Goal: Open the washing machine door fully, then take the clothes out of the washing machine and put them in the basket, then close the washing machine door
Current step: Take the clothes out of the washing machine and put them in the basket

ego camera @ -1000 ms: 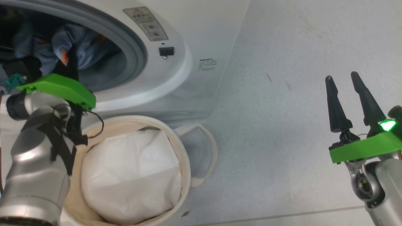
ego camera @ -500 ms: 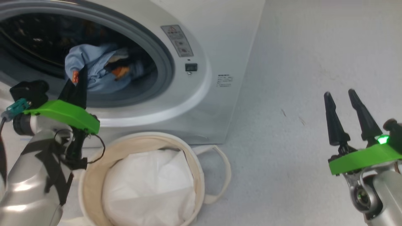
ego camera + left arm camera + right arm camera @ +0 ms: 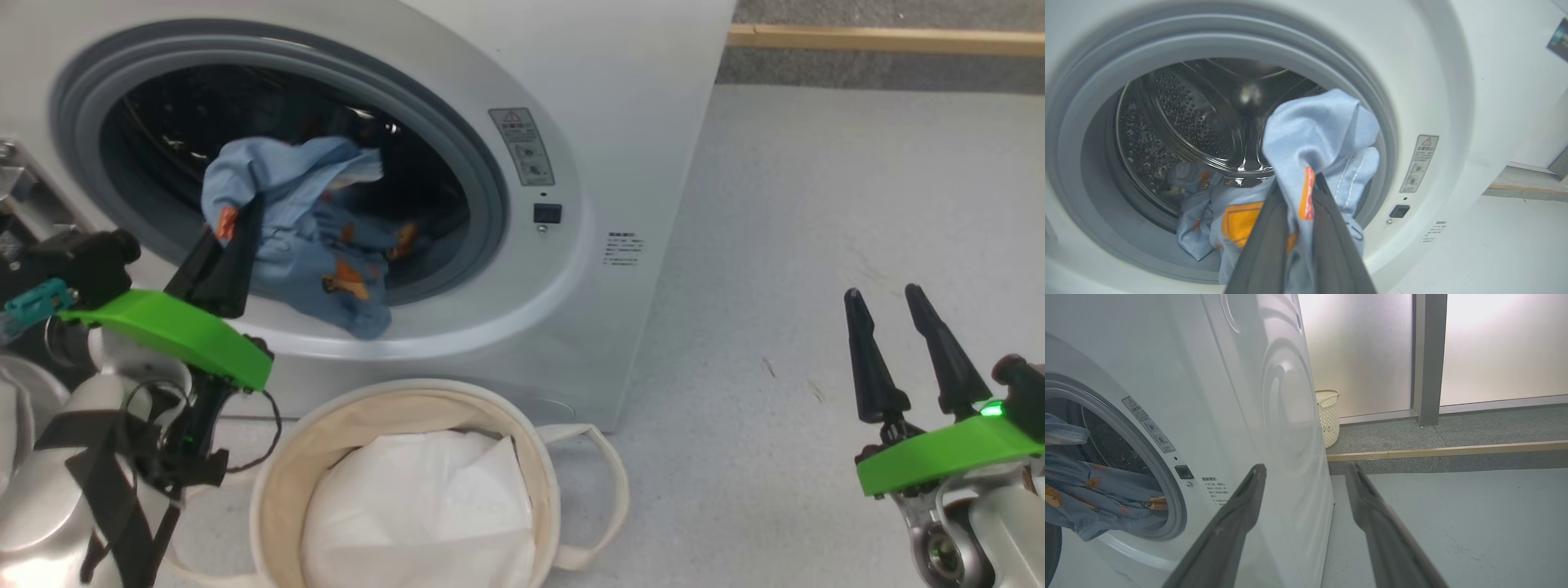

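Washing machine (image 3: 637,122) stands with its grey-ringed drum mouth (image 3: 490,180) uncovered, and the cream canvas basket (image 3: 326,425) sits on the floor (image 3: 775,204) just below that mouth's lower edge — placed, I judge, to keep the carry short. Blue printed clothes (image 3: 310,237) hang over the mouth's lower rim, half out of the drum. Left gripper (image 3: 245,216) is pinched tight on a fold of them; right gripper (image 3: 882,291) waits spread and empty, well off to the side

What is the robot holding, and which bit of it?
The left gripper pinches the clothes by a bunched fold beside an orange tag. The right gripper holds nothing.
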`<state>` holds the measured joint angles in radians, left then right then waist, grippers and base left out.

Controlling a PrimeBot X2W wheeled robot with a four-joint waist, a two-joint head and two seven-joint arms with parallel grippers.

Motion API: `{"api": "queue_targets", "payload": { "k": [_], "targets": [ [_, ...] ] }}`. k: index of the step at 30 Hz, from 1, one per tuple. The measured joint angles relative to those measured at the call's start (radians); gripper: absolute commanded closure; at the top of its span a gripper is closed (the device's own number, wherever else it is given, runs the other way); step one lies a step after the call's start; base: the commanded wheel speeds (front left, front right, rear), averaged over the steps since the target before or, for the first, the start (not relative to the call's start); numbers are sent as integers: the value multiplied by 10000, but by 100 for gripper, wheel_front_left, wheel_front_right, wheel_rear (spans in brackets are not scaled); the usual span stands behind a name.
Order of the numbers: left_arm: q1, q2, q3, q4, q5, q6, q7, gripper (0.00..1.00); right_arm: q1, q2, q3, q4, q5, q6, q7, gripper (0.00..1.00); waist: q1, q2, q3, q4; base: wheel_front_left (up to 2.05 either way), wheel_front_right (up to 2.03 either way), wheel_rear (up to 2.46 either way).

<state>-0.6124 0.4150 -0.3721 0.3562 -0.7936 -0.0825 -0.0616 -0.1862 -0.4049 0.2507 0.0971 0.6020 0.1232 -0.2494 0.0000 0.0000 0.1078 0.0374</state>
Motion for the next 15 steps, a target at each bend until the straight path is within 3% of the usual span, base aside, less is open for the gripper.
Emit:
{"api": "queue_targets", "payload": {
  "k": [9, 15],
  "targets": [
    [699, 836, 353, -4936, -261, 1488, 1509, 100, 81, 25, -12, -115, 27, 0, 0, 0, 0, 0, -131, 277, 0, 0, 0],
    [1443, 959, 341, -6353, -474, 2165, 2171, 100, 84, 23, 29, -142, 104, 0, 0, 0, 0, 0, -38, 272, 0, 0, 0]
  ]
}}
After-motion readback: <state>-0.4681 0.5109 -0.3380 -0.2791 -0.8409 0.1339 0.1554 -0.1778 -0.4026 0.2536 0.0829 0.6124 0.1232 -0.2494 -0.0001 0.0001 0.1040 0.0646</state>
